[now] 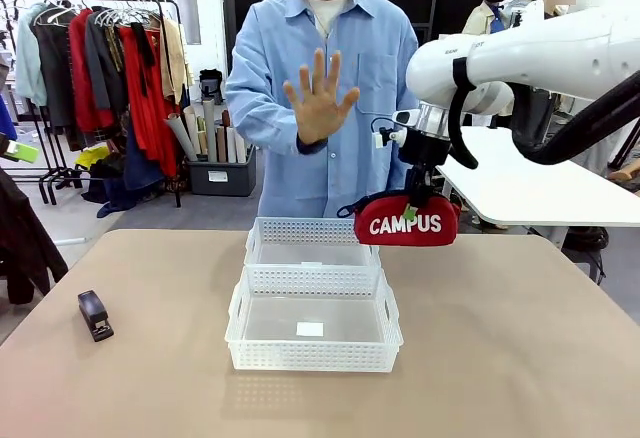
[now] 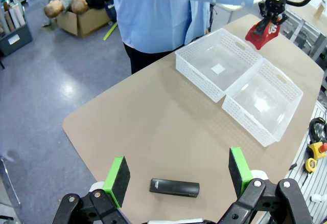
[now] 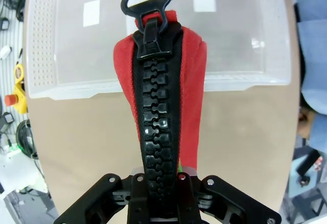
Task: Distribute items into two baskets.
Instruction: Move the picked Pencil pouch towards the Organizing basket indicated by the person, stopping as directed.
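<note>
The red CAMPUS pouch [image 1: 407,224] hangs in the air just right of the far basket [image 1: 312,230], and my right gripper [image 1: 415,198] is shut on its top. In the right wrist view the pouch [image 3: 163,96] and its black zipper run up from the jaws, with both baskets [image 3: 38,40] on the table below. The near, larger basket [image 1: 313,355] has nothing in it. The black stapler [image 1: 95,315] lies at the table's left. My left gripper [image 2: 179,170] hovers open above the stapler [image 2: 174,187]. Both baskets [image 2: 199,75] and the pouch [image 2: 263,32] show farther off.
A person in a blue shirt stands at the far side with one open hand [image 1: 318,98] raised, palm toward me. A white table [image 1: 530,193] stands behind on the right. Clothes racks and boxes stand well behind the person.
</note>
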